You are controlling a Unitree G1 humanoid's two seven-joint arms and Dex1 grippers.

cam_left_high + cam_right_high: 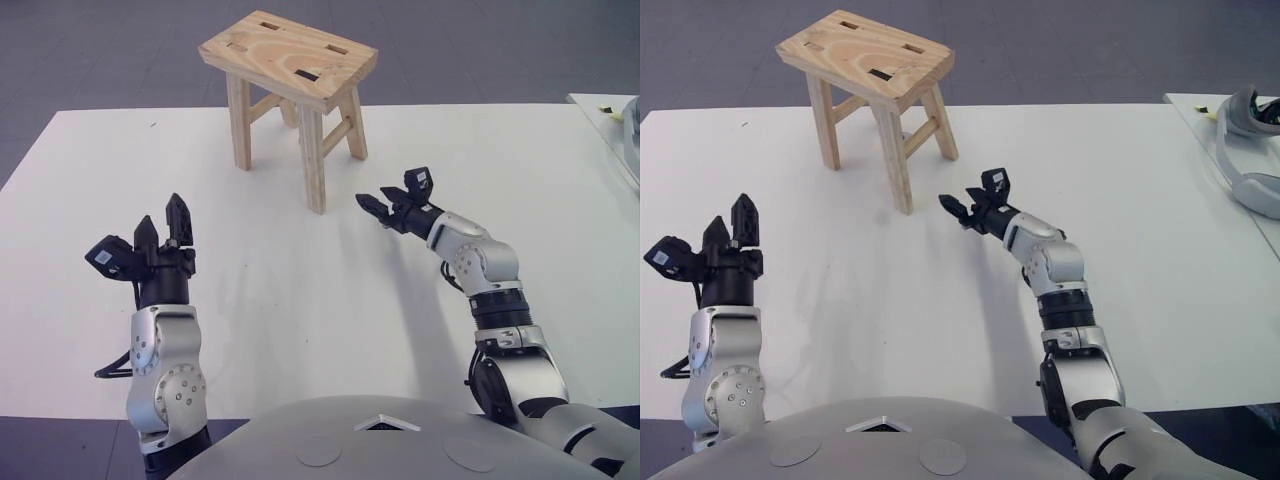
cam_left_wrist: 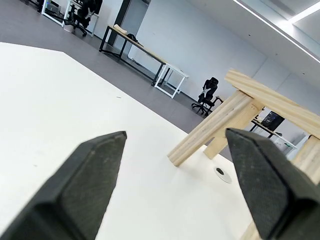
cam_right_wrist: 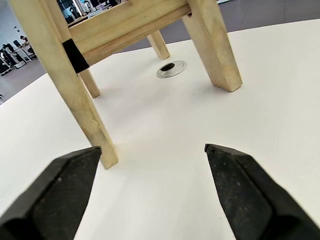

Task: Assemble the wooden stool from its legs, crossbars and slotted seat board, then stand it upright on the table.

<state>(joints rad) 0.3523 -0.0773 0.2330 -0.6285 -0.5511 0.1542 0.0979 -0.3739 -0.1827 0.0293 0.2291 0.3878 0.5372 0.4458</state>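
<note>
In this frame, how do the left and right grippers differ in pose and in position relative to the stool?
The left gripper points its fingers level, straight ahead over the table; the right gripper points forward toward the stool. The left gripper sits well back from the stool, while the right gripper is close to its front leg. Both are open, empty and not touching the stool.

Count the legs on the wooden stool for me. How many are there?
4, all on the pale wooden stool: left leg, nearest leg, right leg, and back leg, which is partly hidden.
</note>
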